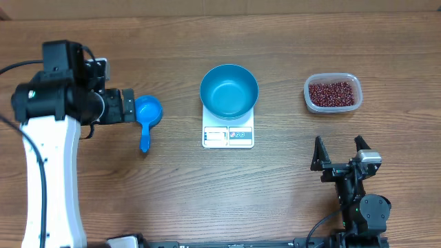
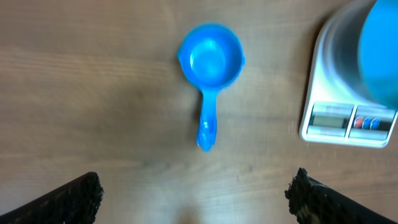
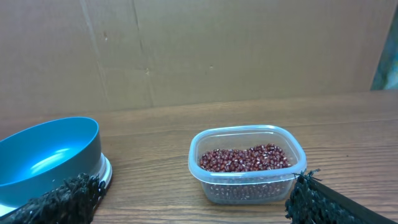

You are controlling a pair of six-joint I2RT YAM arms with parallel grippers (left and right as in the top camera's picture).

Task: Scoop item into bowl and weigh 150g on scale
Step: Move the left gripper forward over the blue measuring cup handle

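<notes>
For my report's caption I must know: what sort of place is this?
Likely a robot test bench, not a kitchen: a wooden table, a cardboard wall behind it, and a scale, bowl and tub of beans laid out.

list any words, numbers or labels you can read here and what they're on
Nothing legible in any view.
scale: display window and button panel marks too small and blurred to read.
bowl, scoop, clear tub: no print visible.

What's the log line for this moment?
left gripper: open, near scoop | right gripper: open, short of tub | bowl: empty, on scale | beans: in tub | scoop: empty, on table
</notes>
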